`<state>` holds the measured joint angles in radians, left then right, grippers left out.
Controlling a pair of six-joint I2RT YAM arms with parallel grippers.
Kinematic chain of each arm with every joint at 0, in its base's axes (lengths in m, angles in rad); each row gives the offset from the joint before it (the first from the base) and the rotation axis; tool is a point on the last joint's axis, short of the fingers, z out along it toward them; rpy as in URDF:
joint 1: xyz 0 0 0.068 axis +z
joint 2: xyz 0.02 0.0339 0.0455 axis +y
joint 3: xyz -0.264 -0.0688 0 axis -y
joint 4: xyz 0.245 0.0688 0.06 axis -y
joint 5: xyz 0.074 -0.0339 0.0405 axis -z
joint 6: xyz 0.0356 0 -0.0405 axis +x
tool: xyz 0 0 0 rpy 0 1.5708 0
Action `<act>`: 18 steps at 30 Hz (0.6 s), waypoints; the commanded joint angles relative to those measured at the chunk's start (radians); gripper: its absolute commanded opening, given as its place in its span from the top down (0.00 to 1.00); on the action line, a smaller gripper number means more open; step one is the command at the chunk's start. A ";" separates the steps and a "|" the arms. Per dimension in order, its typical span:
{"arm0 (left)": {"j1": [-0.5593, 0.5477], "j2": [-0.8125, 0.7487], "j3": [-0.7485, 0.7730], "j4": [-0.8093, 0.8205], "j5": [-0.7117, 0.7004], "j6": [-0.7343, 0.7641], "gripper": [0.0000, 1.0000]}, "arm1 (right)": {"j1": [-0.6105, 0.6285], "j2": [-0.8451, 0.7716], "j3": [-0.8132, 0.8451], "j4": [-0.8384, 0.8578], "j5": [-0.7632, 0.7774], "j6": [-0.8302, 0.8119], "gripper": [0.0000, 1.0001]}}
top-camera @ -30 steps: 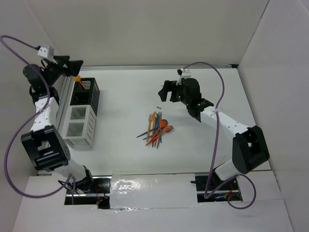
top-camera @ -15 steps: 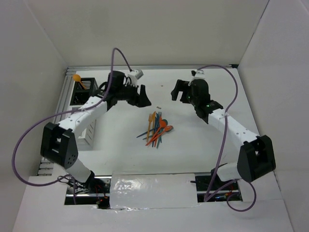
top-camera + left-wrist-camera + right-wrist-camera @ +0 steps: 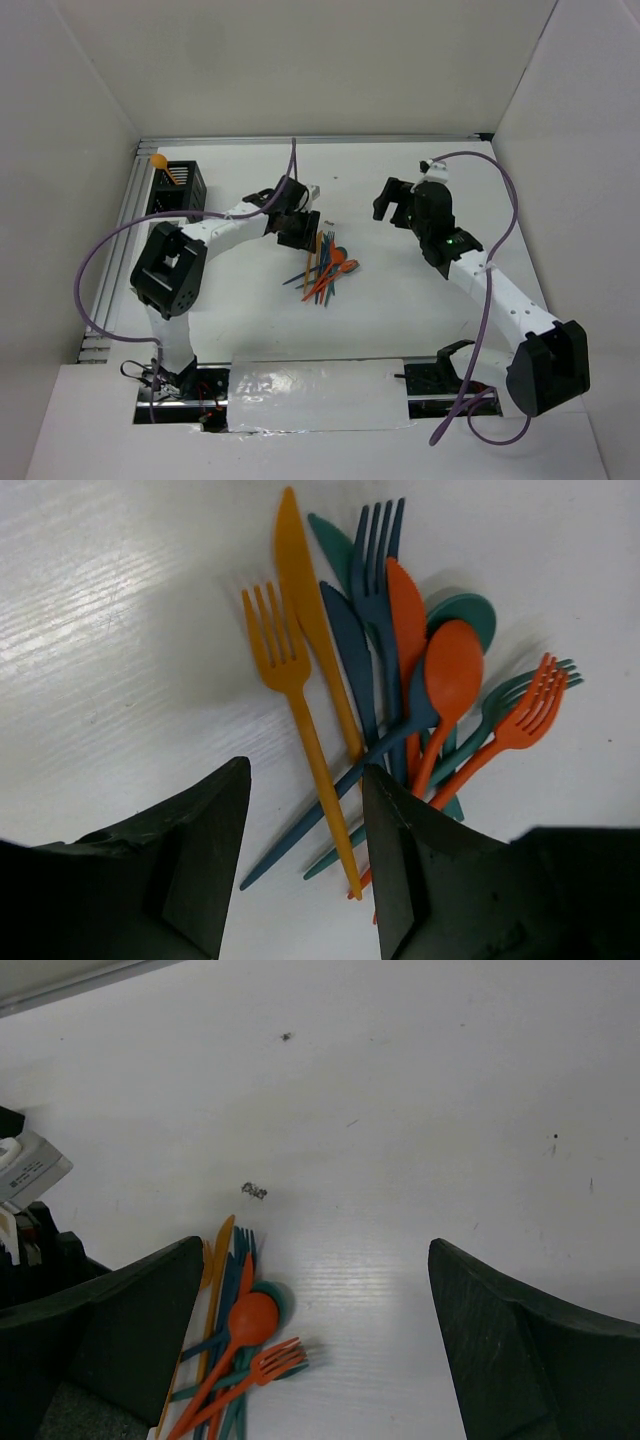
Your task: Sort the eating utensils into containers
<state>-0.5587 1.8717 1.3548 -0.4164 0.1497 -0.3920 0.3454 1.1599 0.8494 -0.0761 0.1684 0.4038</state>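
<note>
You have the left gripper (image 3: 305,772) low over the left side of the pile of thin plastic eating utensils (image 3: 325,265). The pile lies loose on the white table (image 3: 420,310), roughly midway between the two arms. The jaws stand partly apart with nothing clamped. In the left wrist view the handle of a yellow-orange plastic fork (image 3: 283,670) runs down through the gap between the two black fingers (image 3: 205,850). You cannot tell whether either finger touches it.

Beside that fork lies a yellow-orange knife (image 3: 300,590), then a dark blue knife (image 3: 350,650) and a dark blue fork (image 3: 378,565). A red-orange spoon (image 3: 452,670) overlaps a teal spoon (image 3: 478,608). A red-orange fork (image 3: 530,708) crosses a teal fork (image 3: 505,692) at the outer edge.

Your right gripper (image 3: 393,200) hangs above bare table to the right of the pile, apart from it. Its jaws are spread wide and hold nothing.

The black slatted upright bin (image 3: 185,195) stands at the far left of the table, well apart from the pile. One orange spoon (image 3: 160,161) stands tilted in it.
</note>
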 commanded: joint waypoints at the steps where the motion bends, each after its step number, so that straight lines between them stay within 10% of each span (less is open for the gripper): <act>1: -0.012 0.026 0.030 -0.021 -0.067 -0.039 0.40 | -0.014 -0.029 -0.013 -0.015 0.031 0.003 0.00; 13: -0.024 0.162 0.104 -0.059 -0.104 -0.030 0.48 | -0.017 0.018 -0.004 -0.033 0.068 0.003 0.00; 18: -0.020 0.199 0.121 -0.084 -0.134 -0.031 0.81 | -0.017 0.024 -0.004 -0.033 0.059 0.029 0.00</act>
<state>-0.5758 2.0380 1.4490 -0.4599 0.0528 -0.4240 0.3336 1.1816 0.8413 -0.1101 0.2070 0.4091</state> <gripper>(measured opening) 0.220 0.999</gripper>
